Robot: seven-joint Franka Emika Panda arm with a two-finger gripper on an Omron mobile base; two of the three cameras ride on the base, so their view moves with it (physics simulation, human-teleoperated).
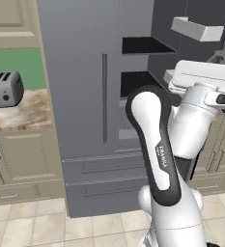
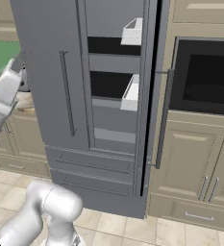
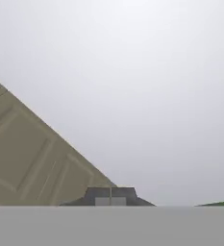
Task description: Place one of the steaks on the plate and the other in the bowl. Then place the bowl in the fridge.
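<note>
The tall grey fridge (image 1: 82, 96) (image 2: 43, 53) stands straight ahead. Its left door is closed and its right door (image 2: 154, 105) is swung open, edge-on in the right base view. Dark shelves (image 2: 108, 84) show inside, and white door bins (image 1: 197, 28) (image 2: 132, 31) hang on the open door. My gripper (image 3: 110, 195) is raised in front of the fridge, pointing past beige cabinets at a pale, blank background. Its fingertips are pressed together with nothing between them. The steaks, the plate and the bowl are out of view.
A silver toaster (image 1: 3, 89) sits on the marble counter (image 1: 24, 116) left of the fridge. A dark-glass wall oven (image 2: 205, 77) and beige cabinets (image 2: 195, 163) stand right of the open door. Tiled floor (image 1: 41, 224) lies in front.
</note>
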